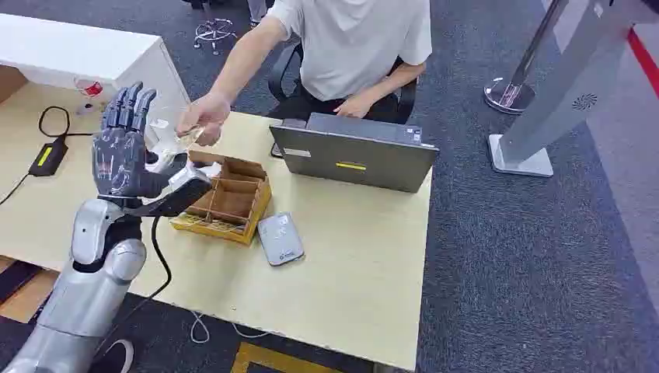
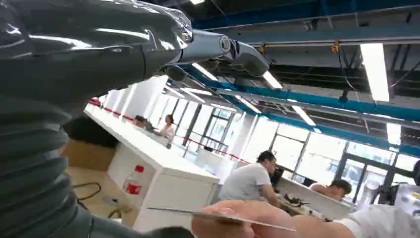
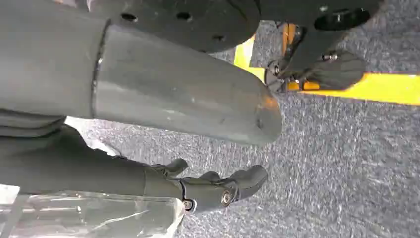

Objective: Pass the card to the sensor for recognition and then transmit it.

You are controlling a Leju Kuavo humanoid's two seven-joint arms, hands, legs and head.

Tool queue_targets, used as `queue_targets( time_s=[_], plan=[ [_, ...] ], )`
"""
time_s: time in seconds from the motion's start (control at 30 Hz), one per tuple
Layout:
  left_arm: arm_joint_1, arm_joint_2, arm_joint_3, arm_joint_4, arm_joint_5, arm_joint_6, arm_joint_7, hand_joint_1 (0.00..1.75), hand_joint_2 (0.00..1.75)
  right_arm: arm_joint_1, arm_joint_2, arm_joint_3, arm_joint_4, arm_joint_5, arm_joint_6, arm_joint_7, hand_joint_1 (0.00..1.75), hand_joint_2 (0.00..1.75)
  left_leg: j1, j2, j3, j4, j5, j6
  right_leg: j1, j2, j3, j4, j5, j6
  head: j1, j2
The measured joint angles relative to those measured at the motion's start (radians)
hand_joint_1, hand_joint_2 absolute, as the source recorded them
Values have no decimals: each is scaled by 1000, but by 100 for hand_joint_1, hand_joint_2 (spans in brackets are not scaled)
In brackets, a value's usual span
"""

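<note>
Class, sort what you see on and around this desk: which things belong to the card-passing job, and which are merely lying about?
Job: thin pale card in the person's hand; grey flat sensor pad; left hand, raised open.

Lying about: grey laptop; compartmented cardboard box; black power adapter.

Left robot hand (image 1: 123,148) is raised over the table's (image 1: 365,256) left part, fingers spread and upright. A person's hand (image 1: 200,118) holding a card (image 2: 218,216) sits just beyond it, blocking the way forward. Cardboard box (image 1: 227,199) lies directly to its right, with the grey card reader (image 1: 280,238) beside that. Open laptop (image 1: 351,153) walls off the far edge. Table's near right half is bare. Black adapter (image 1: 47,155) and cable lie to the left.
</note>
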Motion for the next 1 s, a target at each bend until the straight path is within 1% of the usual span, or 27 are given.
queue_targets(
  time_s=[0.17,0.33,0.5,0.63,0.77,0.83,0.9,1.0],
  plan=[
    [-82,7,-22,97,-129,-29,41,175,175,-3,0,-5,1,12,13,6,0,0,0,0,0,0,0,0,0,0,0,0,0,0,0,0],
    [-174,8,-57,215,-246,-61,76,175,175,-7,0,-19,5,24,21,18,0,0,0,0,0,0,0,-1,0,0,0,0,0,0,0,0],
    [-250,11,-87,313,-343,-90,103,175,175,-9,0,-25,6,40,34,32,0,0,0,0,0,0,1,0,0,0,0,1,1,-1,0,0],
    [-284,11,-103,357,-370,-107,111,175,175,-10,0,-25,8,52,37,39,0,0,0,0,0,0,1,0,0,0,0,1,1,-1,0,0],
    [-288,6,-114,377,-348,-86,109,175,175,-10,0,-25,9,60,36,40,0,0,0,0,0,0,1,0,0,0,0,1,1,-1,0,0],
    [-275,0,-118,376,-325,-55,90,175,175,-11,0,-25,10,60,32,41,0,0,0,0,0,0,1,0,0,0,0,1,1,-1,0,0],
    [-240,-15,-119,351,-318,-27,79,175,175,-12,0,-25,10,60,30,45,0,0,0,0,0,0,1,0,0,1,0,1,1,-1,0,0],
    [-155,-42,-137,270,-319,0,69,175,175,-12,0,-27,10,58,19,51,0,0,-1,0,0,0,0,0,-1,0,0,0,1,-1,0,0]
  ],
)
